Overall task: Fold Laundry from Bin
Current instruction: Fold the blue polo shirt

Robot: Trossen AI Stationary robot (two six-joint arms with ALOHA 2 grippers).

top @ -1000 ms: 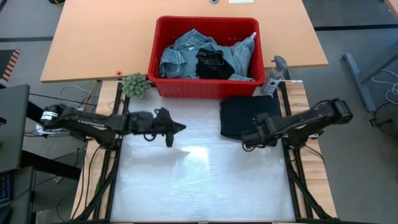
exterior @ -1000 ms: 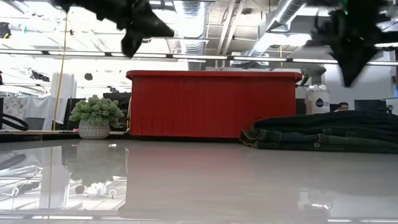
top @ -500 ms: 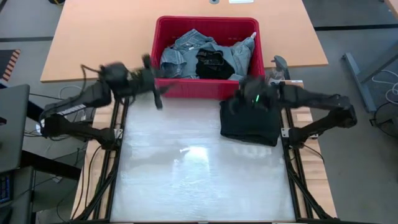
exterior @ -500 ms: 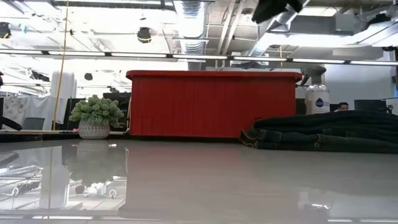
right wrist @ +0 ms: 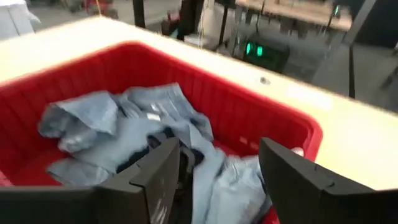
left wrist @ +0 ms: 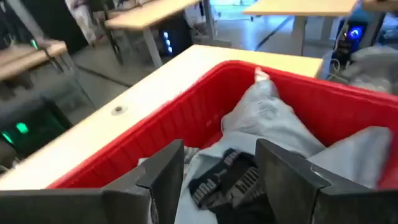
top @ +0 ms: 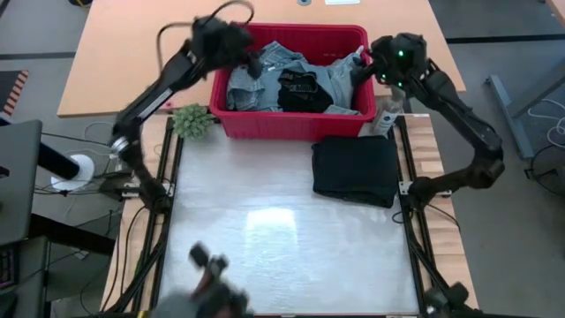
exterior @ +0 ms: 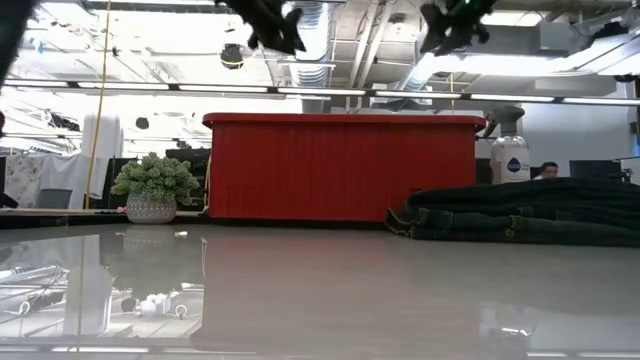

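Our left gripper [left wrist: 214, 180] hangs over one end of the red bin [top: 231, 122], fingers spread and empty; our right gripper [right wrist: 217, 177] mirrors it above the other end, also spread. Denim and a black garment [top: 300, 90] lie heaped inside. We should drop onto one piece only, pinching a top fold, clear of the rim. A folded dark garment [top: 355, 170] rests beside the bin.

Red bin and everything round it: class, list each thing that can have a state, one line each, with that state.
bin: upright, holding unfolded laundry
denim pieces: crumpled in the bin
black garment: crumpled among the denim
folded dark garment: flat on the table, outside the bin
left gripper: open, empty, above the bin
right gripper: open, empty, above the bin
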